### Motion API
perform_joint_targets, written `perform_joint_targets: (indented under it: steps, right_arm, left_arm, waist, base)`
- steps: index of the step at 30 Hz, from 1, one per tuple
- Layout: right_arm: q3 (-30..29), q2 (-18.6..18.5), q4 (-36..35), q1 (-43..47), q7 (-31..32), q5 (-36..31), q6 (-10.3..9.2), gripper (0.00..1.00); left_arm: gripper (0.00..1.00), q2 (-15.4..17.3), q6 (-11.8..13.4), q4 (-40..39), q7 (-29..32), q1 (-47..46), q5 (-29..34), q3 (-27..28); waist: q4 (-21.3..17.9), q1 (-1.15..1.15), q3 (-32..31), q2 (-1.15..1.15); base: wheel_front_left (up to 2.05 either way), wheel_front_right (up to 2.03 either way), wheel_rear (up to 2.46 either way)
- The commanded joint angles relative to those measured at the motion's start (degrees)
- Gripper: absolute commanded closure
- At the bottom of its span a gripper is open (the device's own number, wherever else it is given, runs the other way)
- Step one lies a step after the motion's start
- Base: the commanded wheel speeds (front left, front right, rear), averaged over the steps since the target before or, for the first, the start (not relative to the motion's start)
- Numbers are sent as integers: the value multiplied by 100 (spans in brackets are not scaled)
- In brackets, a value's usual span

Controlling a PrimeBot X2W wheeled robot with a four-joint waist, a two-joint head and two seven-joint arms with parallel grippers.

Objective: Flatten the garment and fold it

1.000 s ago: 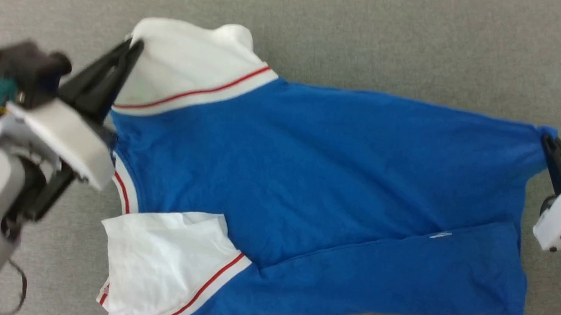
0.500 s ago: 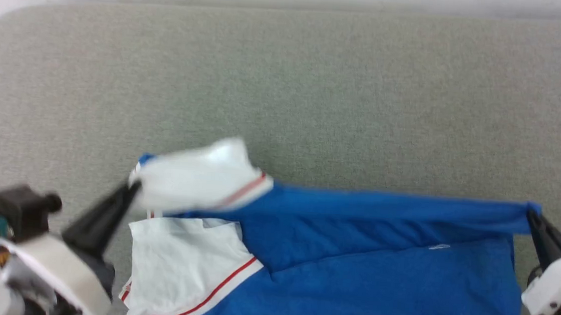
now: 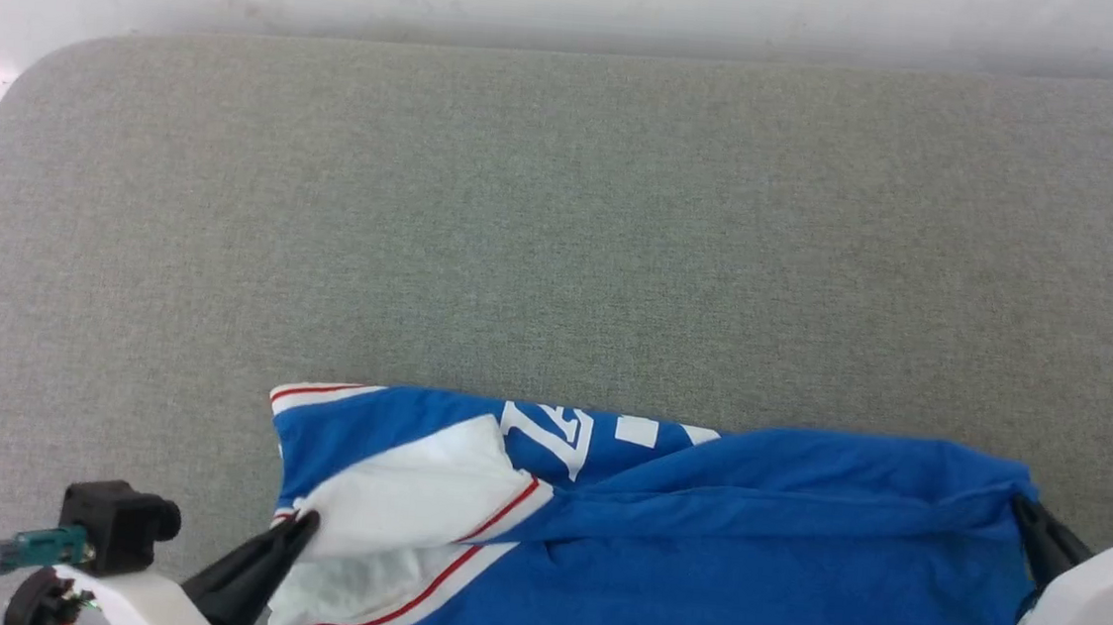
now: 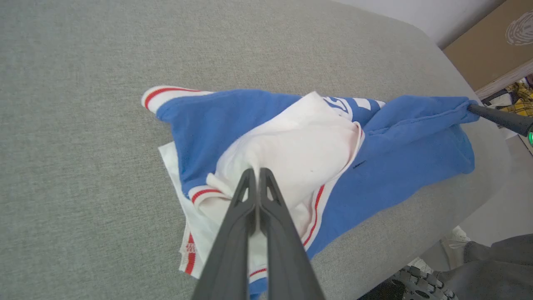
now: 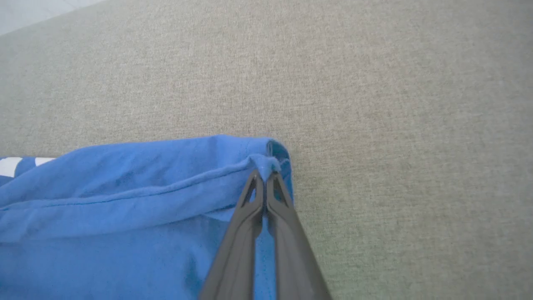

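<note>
Garment (image 3: 745, 566) mid-fold, lying as a long, narrow band along the near edge of the grey cloth-covered table (image 3: 565, 204), doubled over on itself with part of the white lettering (image 3: 552, 436) turned up along its far edge. The left gripper (image 3: 303, 523) is pinched tight on the white sleeve (image 3: 422, 501) at the collar end, fingers together with only cloth between them, as the left wrist view confirms. The right gripper (image 3: 1023, 508) is likewise closed on the blue hem corner (image 5: 266, 160) at the opposite end. The shirt reads as a thin knit: light, limp and without any stiffness of its own, so it sags and creases wherever it is not held taut, as the rumpled ridge running between the two grips suggests. It is probably neither slippery nor fragile, though the textured table covering is likely to drag on the lower layer and bunch it. The best purchase is judged to lie at stitched edges, namely the hem, the striped sleeve trim and the shoulder seam, where the cloth is thicker and a narrow pinch is less apt to slide off. Both ends should travel together under light tension, since a lone grip would carry only its own corner
</note>
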Motion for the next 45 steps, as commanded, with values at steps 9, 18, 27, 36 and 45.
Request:
perform_joint_targets:
  steps: [9, 18, 27, 36, 45]
  right_arm:
    - [432, -12, 617, -233, -1, -198, -5, 94]
    - [373, -60, 688, -319, -196, -164, -5, 0]
    - [-52, 183, -245, 58, -395, -75, -5, 0]
    - [-107, 308, -284, 367, -292, -447, -5, 0]
    - [-145, 290, 334, 189, -386, -577, -5, 0]
  left_arm:
    - [88, -762, -169, 1311, 304, -615, 89, -395]
    - [0, -1107, -221, 1663, 108, -796, -26, -314]
    - [0, -1194, 517, 1193, -1146, -565, 508, 298]
    - [0, -1840, 1593, 108, -1398, 5, 2688, 1620]
    - [0, -2526, 1376, -133, -1399, 500, 4001, 2135]
  waist:
    - [-77, 0, -14, 0]
    - [-106, 0, 41, 0]
    - [-42, 0, -24, 0]
    - [-46, 0, 20, 0]
    - [94, 0, 102, 0]
  base:
    - [0, 0, 0]
    - [0, 0, 0]
    - [0, 0, 0]
    - [0, 0, 0]
    - [0, 0, 0]
